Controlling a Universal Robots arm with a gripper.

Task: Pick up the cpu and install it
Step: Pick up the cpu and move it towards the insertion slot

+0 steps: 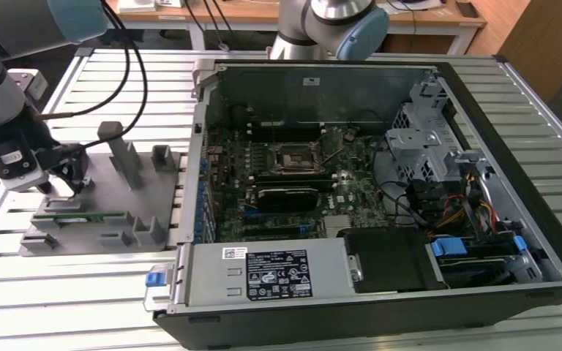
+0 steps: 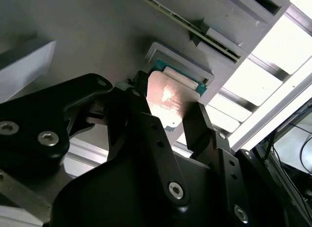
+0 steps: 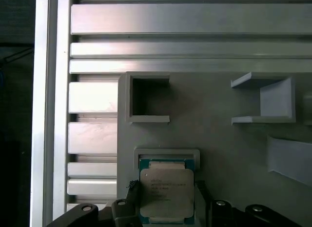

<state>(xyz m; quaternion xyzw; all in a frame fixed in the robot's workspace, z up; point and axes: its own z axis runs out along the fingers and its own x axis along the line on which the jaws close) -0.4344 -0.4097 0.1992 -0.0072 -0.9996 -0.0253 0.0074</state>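
Slatted aluminium table (image 1: 66, 292) carries a grey fixture (image 1: 96, 240) at the exterior view's left, just beside an open computer case (image 1: 261, 278). Low over the fixture, the tool (image 1: 64, 189) straddles the cpu (image 3: 167, 193), which lies flat in a shallow recess of the fixture. Whether the tool is clamped on the chip or merely flanking it cannot be told.

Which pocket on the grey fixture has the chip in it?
The shallow framed pocket at the end effector, holding the silvery square cpu; the deeper square pocket is empty.

Even bright light, soft shadows, glare on the cpu (image 2: 168, 97)
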